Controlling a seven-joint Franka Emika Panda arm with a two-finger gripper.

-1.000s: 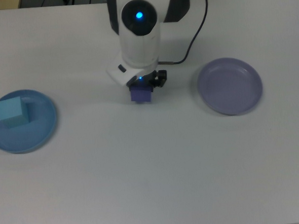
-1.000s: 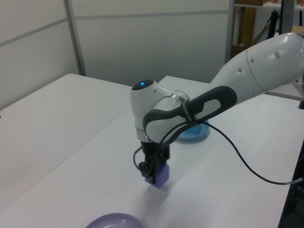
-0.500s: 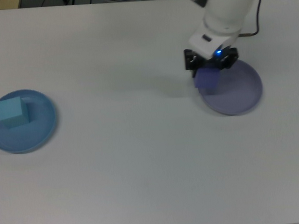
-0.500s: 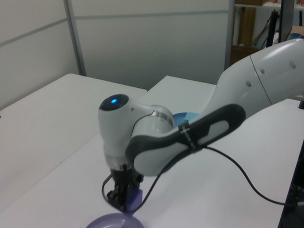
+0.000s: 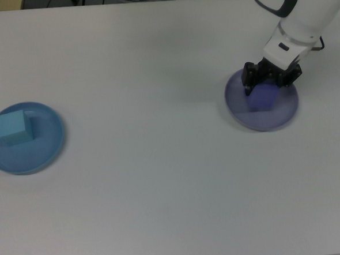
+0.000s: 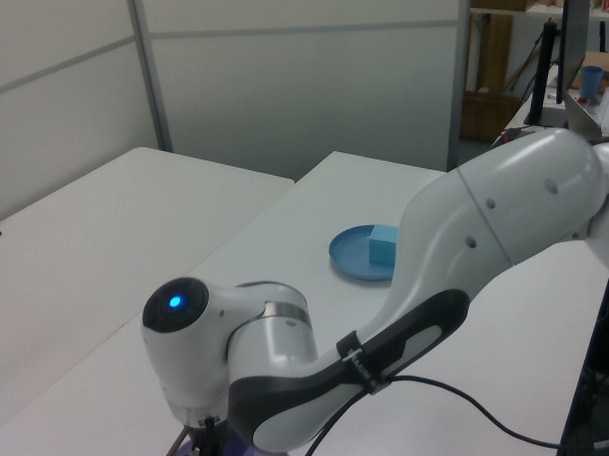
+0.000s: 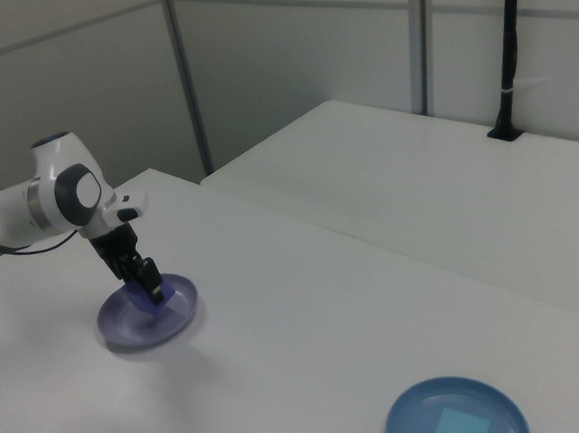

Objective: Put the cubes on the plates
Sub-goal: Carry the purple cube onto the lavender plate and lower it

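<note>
1. We see that since the earlier frames the arm (image 5: 301, 9) has swung from the middle of the table (image 5: 162, 191) across to the top view's right, carrying the violet-blue cube (image 5: 263, 96) with it.
2. The table is white; from its centre in the top view, the two plates lie near 9 and 3 o'clock, well apart.
3. The light blue plate (image 5: 47, 149) sits at the top view's left edge.
4. The lavender plate (image 5: 287, 109) sits at the top view's right, under the arm's wrist.
5. The gripper (image 5: 271, 78) hangs over the lavender plate, its black fingers clenched on the violet-blue cube.
6. The cyan cube (image 5: 14, 128) rests on the light blue plate, toward 10 o'clock of the plate's centre.
7. The violet-blue cube is within the lavender plate's rim, near its middle; we cannot tell whether it touches the plate.
</note>
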